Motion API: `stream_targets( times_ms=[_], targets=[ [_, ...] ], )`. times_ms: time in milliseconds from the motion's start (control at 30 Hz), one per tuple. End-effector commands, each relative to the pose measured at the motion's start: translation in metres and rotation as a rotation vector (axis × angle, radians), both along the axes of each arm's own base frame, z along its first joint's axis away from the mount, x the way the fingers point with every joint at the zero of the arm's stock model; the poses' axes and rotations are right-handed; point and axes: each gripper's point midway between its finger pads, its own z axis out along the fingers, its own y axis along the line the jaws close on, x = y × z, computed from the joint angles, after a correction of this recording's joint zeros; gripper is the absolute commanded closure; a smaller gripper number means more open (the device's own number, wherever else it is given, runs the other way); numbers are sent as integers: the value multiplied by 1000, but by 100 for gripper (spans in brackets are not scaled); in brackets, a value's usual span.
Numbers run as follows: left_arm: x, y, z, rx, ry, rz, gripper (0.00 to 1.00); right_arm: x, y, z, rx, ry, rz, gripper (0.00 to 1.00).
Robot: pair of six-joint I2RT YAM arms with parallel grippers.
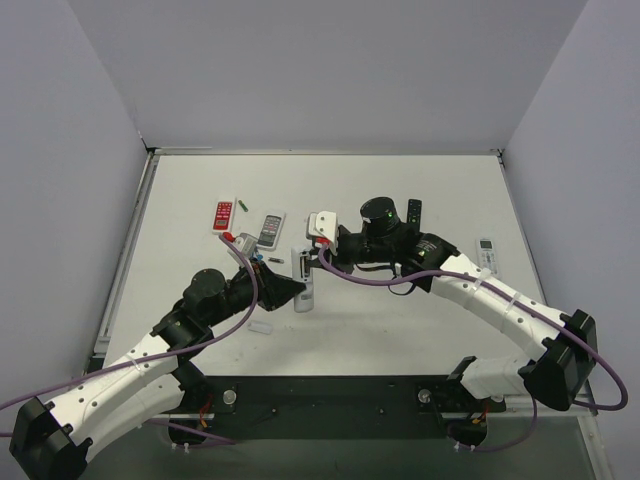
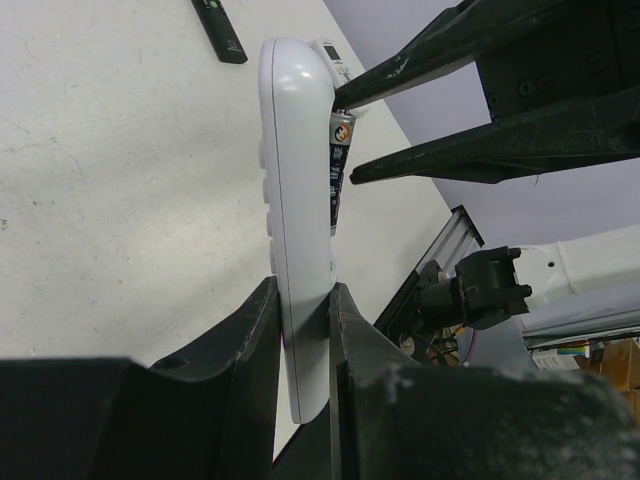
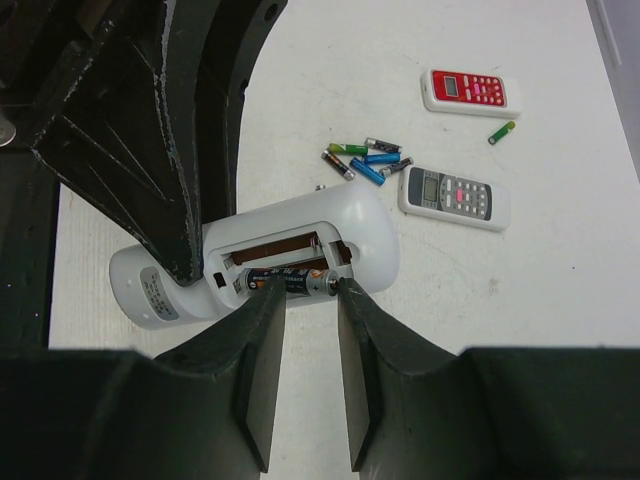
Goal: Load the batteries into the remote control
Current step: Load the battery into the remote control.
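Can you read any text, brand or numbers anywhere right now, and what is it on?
No text can be read.
Battery wrap: print and logo, blurred.
White remote sticker: too small.
Red remote screen, buttons: too small.
Grey remote screen, buttons: too small.

A flat white tabletop (image 1: pixel 400 320) carries a red-faced white remote (image 1: pixel 223 215) and a grey remote with dark buttons (image 1: pixel 271 229) towards its far left corner. A lone green battery (image 1: pixel 243 202) lies between them. A cluster of slim loose batteries (image 3: pixel 365 160) lies just nearer. A slim black remote (image 1: pixel 414 212) lies towards the far edge, and a white remote with a small screen (image 1: pixel 487 256) by the right edge.
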Motion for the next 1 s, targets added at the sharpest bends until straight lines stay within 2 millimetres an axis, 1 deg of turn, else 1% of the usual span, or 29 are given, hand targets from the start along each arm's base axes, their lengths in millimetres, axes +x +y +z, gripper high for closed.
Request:
stream_targets(
  times_ms=[0, 200, 400, 667, 800, 967],
  targets=[
    [0, -5, 41, -74, -103, -24, 100, -2, 7, 20, 41, -30, 46, 78],
    [1, -5, 41, -75, -101, -22, 100, -4, 6, 18, 33, -17, 56, 82],
    [2, -5, 42, -76, -100, -19, 100, -5, 5, 12, -6, -22, 60, 84],
    [3, -6, 40, -70, -87, -17, 100, 0, 7, 2, -74, -76, 41, 85],
    [4, -6, 38, -62, -81, -14, 100, 2, 8, 0, -94, -109, 30, 89],
    [6, -4, 37, -59, -69, 9, 100, 5, 8, -4, -111, -133, 12, 89]
  ],
)
